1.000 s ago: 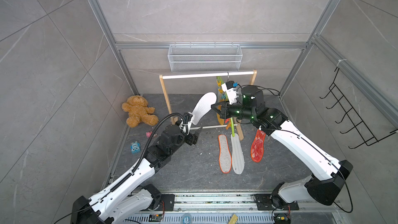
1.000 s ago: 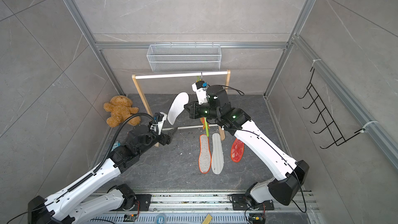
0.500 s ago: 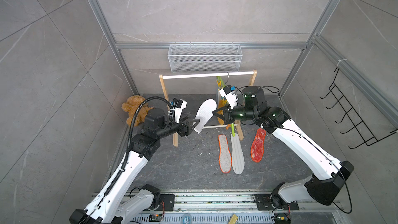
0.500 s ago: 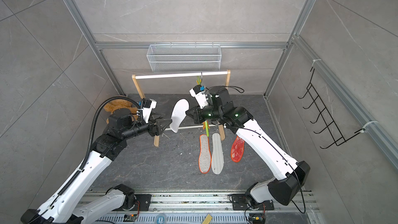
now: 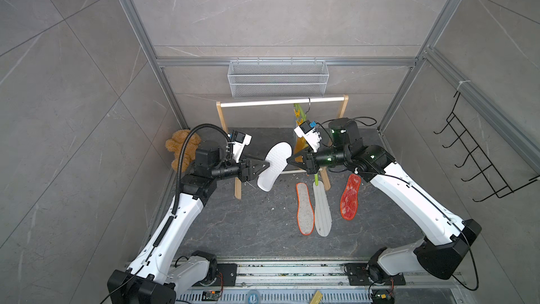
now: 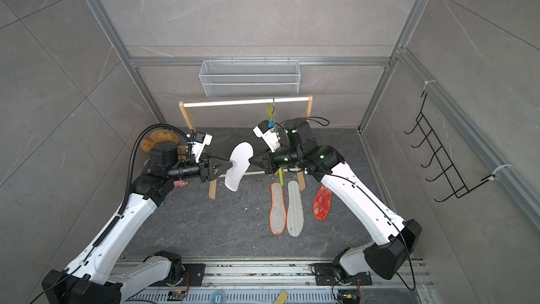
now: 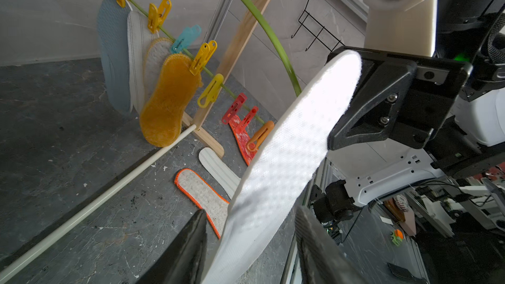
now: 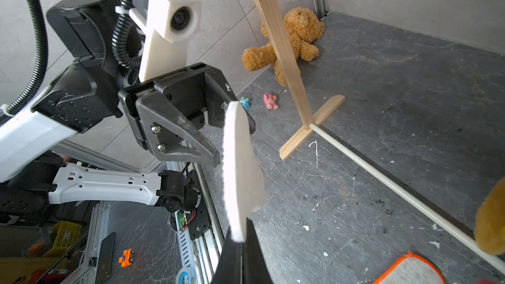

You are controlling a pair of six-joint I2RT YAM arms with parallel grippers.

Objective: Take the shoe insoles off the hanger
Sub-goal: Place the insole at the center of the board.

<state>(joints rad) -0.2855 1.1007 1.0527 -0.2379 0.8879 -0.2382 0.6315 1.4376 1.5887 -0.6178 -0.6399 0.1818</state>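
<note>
lying on dk grey floor [image 5: 248,229], 3 insoles [image 5: 321,214]; tiled walls [image 5: 277,10]

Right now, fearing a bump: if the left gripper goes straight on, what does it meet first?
The white insole, between the open jaws of the left gripper; beyond it, likely the right gripper holding it.

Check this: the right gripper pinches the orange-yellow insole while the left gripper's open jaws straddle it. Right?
No, the colour is wrong: the right wrist view shows the right gripper pinching the white insole. The left gripper's open jaws do straddle it.
</note>
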